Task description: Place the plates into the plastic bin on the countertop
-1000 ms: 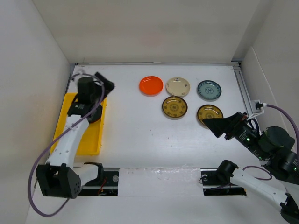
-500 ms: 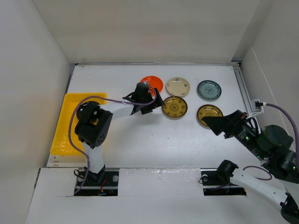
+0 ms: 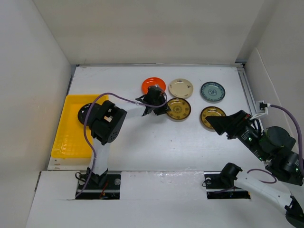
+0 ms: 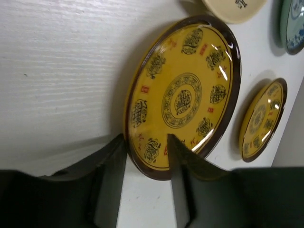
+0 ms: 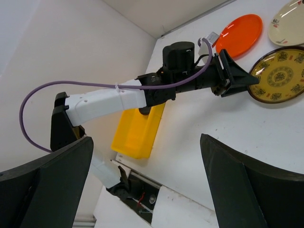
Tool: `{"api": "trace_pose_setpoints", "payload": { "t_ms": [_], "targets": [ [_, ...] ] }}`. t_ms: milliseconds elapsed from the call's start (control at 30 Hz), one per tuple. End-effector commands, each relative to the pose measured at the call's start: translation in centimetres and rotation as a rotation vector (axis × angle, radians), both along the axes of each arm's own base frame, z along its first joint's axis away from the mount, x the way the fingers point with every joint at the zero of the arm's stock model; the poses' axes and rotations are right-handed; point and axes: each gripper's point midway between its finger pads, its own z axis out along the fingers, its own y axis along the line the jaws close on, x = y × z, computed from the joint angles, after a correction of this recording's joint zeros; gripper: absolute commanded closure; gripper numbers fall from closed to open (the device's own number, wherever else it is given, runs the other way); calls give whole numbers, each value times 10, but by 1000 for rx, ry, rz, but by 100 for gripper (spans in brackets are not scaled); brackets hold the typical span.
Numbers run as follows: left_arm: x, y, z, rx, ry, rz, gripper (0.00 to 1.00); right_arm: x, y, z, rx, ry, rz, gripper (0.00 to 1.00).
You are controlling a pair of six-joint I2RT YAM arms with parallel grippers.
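My left gripper (image 3: 163, 106) stands astride the near rim of a brown-gold plate (image 3: 179, 109) on the countertop (image 3: 152, 142). In the left wrist view one finger (image 4: 111, 166) touches the plate (image 4: 183, 99) from outside, the other finger (image 4: 183, 164) lies over its inside, and a gap remains between them. The orange plate (image 3: 153, 85), cream plate (image 3: 181, 88), teal plate (image 3: 212, 91) and second brown-gold plate (image 3: 212, 117) lie nearby. The yellow plastic bin (image 3: 69, 137) at the left holds a black plate (image 3: 85, 113). My right gripper (image 3: 213, 128) hangs open and empty beside the second brown-gold plate.
White walls close in the countertop on the left, back and right. My left arm (image 5: 114, 102) stretches from beside the bin (image 5: 140, 130) across to the plates. A purple cable loops off each arm. The arm bases sit at the near edge.
My left arm has swung from above the bin to the middle of the countertop, and its wide jaws have narrowed around the brown-gold plate's rim. The right arm has barely moved.
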Motion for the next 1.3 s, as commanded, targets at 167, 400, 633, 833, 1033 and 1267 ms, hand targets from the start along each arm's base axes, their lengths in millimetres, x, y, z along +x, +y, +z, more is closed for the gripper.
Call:
{"api": "trace_pose_setpoints", "payload": {
  "t_ms": [167, 400, 633, 833, 1033, 1267],
  "targets": [
    [10, 16, 7, 58, -22, 90, 100, 4, 0, 17, 47, -39, -18, 0],
    [7, 104, 106, 23, -147, 295, 100, 3, 0, 16, 32, -49, -9, 0],
    [-13, 309, 149, 88, -175, 739, 100, 4, 6, 17, 30, -73, 11, 0],
    [-61, 453, 112, 171, -77, 1067, 100, 8, 15, 19, 23, -79, 31, 0],
    [-79, 480, 86, 201, -5, 1142, 100, 8, 20, 16, 9, -78, 50, 0],
    [-74, 474, 82, 160, -2, 1093, 31, 4, 15, 16, 15, -83, 50, 0]
  ]
}}
